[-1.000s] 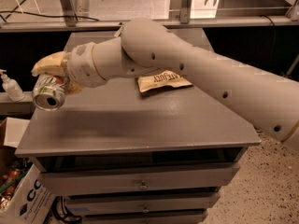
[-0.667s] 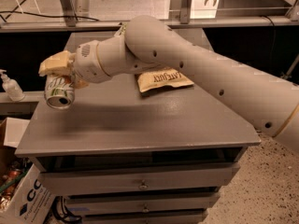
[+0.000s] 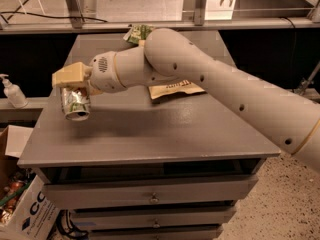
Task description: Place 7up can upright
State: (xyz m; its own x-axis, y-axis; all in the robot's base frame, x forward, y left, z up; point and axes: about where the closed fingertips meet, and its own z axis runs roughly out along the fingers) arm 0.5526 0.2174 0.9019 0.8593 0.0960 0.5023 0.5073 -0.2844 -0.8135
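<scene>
The 7up can [image 3: 75, 104] is a shiny silver can with faint green marks. It hangs above the left part of the grey cabinet top [image 3: 150, 129], tilted well off vertical, with its round end facing down and toward me. My gripper [image 3: 74, 84] has cream-coloured fingers [image 3: 70, 76] and is shut on the can's upper part, at the left end of my large white arm [image 3: 200, 74]. The can is off the surface.
A brown-and-cream chip bag [image 3: 175, 89] lies behind my arm at mid cabinet. A green-and-white packet [image 3: 137, 33] lies at the back. A soap bottle [image 3: 12, 91] stands on a ledge at left. A cardboard box [image 3: 25, 209] sits on the floor at lower left.
My gripper has moved right, over the cabinet's left part, carrying the can. The can has turned only a little and is still tilted.
</scene>
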